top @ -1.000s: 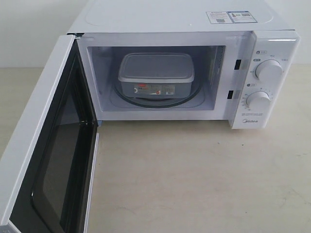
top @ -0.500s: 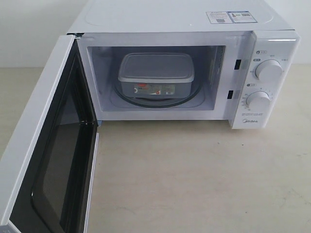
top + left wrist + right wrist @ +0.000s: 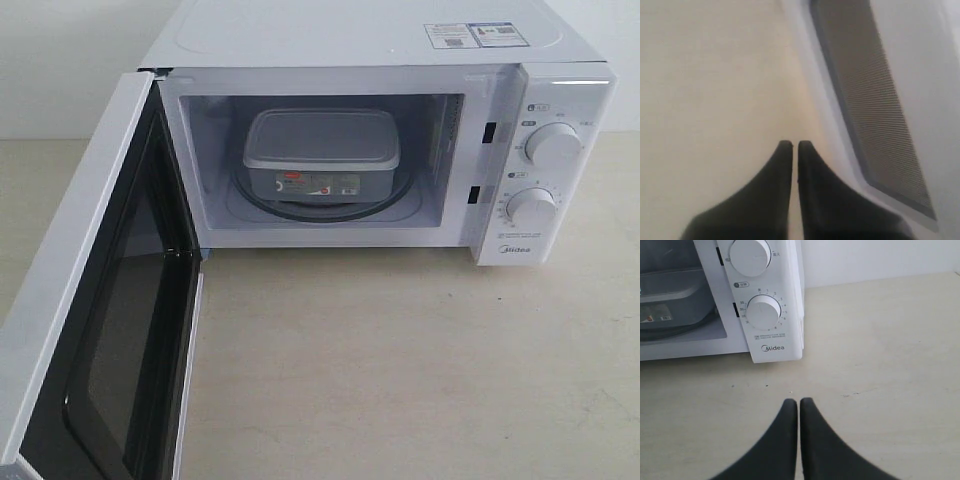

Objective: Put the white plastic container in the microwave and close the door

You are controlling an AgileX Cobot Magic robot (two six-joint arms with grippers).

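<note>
The white plastic container sits on the glass turntable inside the white microwave, its red-and-white label facing out. The door stands wide open at the left, dark window and black inner frame showing. Neither gripper appears in the exterior view. In the left wrist view my left gripper is shut and empty, close beside the door's outer face and window. My right gripper is shut and empty above the table, short of the microwave's dial panel; the container shows partly inside.
The beige table stretches in front of the microwave. A pale wall rises behind. The open door juts out over the table's left side toward the front edge.
</note>
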